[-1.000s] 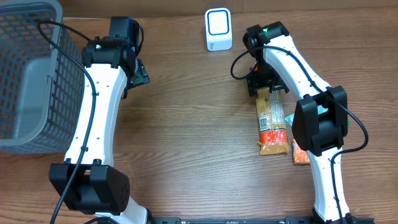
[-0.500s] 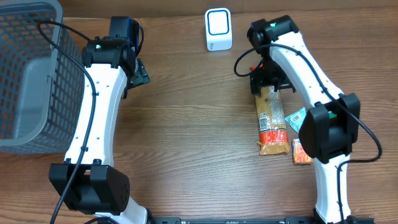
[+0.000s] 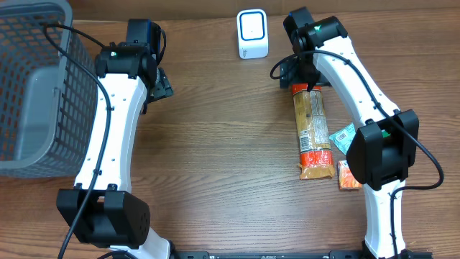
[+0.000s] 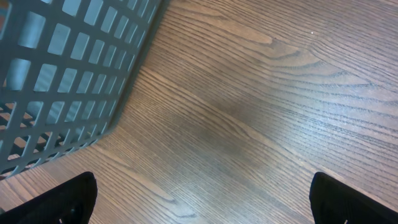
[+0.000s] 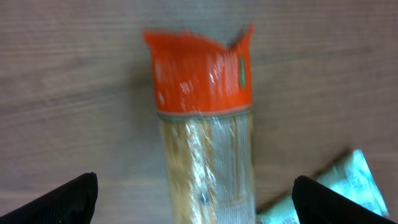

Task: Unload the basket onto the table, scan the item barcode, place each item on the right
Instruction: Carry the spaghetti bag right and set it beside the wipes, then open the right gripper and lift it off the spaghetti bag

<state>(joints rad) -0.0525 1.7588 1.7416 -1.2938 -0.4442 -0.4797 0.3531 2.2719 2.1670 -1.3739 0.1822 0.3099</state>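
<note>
**Right arm lifts off the packet**

The right gripper has pulled back from the pasta packet, which lies flat on the table near the scanner. The 2 grippers gape wide and empty, with the left gripper beside the basket.

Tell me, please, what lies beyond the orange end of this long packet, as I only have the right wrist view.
Observer: A small white box with a blue-ringed face, probably the scanner, stands at the far edge of the table. It is past the packet and a little toward the left arm's side.
Operator: Thank you. Is anything else lying near the packet?
Observer: Yes, a small orange packet lies by its near end, close to the teal packet.
Operator: And where is the left arm, please?
Observer: The left gripper hangs open over bare wood beside a grey basket, holding nothing.
</note>
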